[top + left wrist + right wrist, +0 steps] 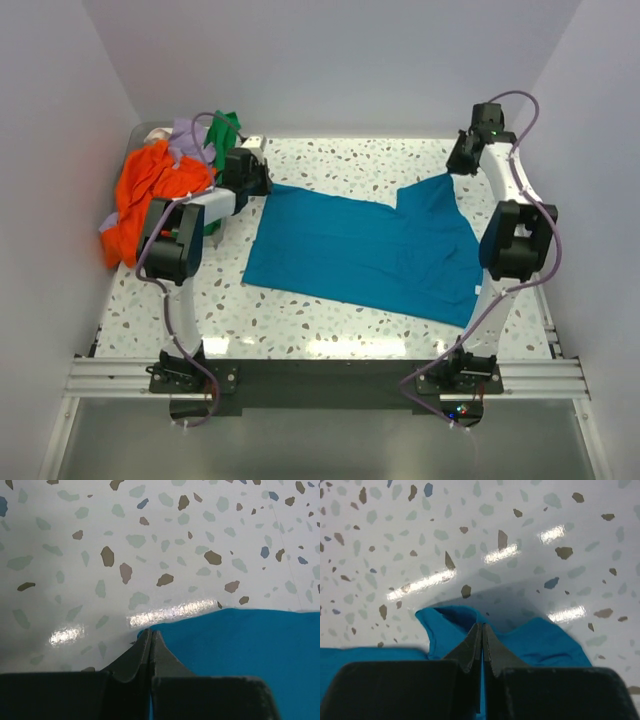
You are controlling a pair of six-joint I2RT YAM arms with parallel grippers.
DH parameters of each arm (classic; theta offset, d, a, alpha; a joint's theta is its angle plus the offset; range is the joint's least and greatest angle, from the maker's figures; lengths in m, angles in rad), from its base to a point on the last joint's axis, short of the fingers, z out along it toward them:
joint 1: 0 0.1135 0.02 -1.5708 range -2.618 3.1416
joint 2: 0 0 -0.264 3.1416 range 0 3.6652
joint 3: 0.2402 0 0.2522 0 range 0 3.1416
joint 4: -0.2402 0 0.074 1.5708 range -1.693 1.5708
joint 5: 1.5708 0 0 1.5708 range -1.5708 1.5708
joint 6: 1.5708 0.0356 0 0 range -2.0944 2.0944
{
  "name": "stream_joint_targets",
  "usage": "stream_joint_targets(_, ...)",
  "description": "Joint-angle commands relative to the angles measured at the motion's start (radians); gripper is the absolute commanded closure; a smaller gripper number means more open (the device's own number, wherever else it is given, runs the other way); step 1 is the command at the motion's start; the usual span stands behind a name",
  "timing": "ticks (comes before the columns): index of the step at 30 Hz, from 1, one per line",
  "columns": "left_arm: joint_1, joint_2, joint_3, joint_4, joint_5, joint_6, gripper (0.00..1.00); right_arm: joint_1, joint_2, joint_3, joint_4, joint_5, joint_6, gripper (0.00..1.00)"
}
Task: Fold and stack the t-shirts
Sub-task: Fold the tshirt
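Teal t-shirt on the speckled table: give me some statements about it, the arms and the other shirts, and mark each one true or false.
1. The large teal-blue cotton t-shirt lies spread out on the speckled table. True.
2. The left fingers are shut on a far corner of it. True.
3. The right fingers gape open over bare table. False: they are shut on bunched teal cloth at the other far corner.
4. The bright orange t-shirt lies folded on the teal one. False: it is crumpled in a heap at the table's far left, with the green t-shirt and the pale lavender t-shirt.
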Motion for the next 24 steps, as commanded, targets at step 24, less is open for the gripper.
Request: stream_joint_targets(24,0.024,-0.313,-0.333,0.135,-0.075,-0.036,1.0,-0.004,-0.835,-0.775,0.118,-0.045,0.021,1.0)
